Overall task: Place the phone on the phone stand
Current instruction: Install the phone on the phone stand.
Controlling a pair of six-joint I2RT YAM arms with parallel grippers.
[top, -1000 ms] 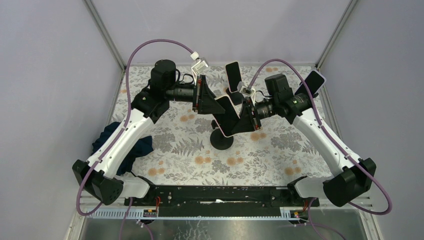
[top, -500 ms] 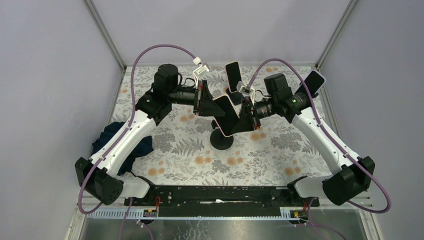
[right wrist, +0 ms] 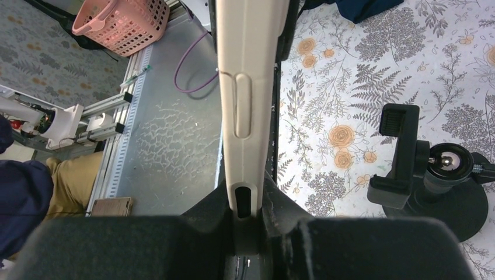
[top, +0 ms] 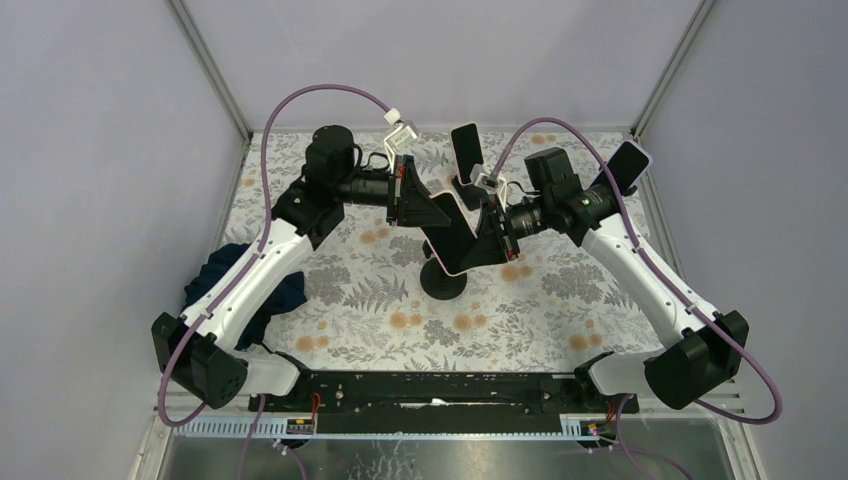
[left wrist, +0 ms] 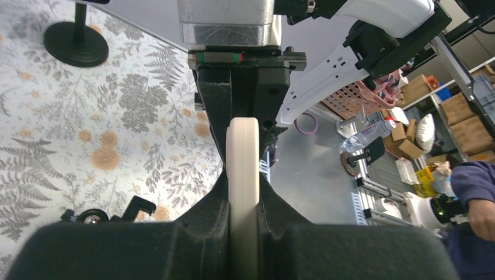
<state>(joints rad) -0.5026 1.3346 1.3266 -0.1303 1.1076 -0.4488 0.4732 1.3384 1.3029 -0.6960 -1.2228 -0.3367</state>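
The floral-patterned table (top: 560, 300) carries a black phone stand (top: 442, 282) at its middle. A dark blue cloth (top: 205, 272) lies at its left edge, and a second stand (top: 465, 188) sits near the back.

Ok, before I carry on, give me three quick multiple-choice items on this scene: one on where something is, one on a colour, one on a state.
1. Where does the empty phone stand sit?
A. At the far left edge
B. In the middle, under the held phone
C. Against the back wall

2. What colour is the crumpled cloth on the left?
A. Dark blue
B. Red
C. Yellow

3. How is the phone at this moment?
A. Lying flat on the table
B. Clamped in the stand
C. In the air, gripped by both arms' jaws

Answers:
1 B: the top view shows its round base beneath the phone.
2 A: dark blue folds show at the left in the top view.
3 C: each wrist view shows the phone's cream edge pinched between that arm's jaws.
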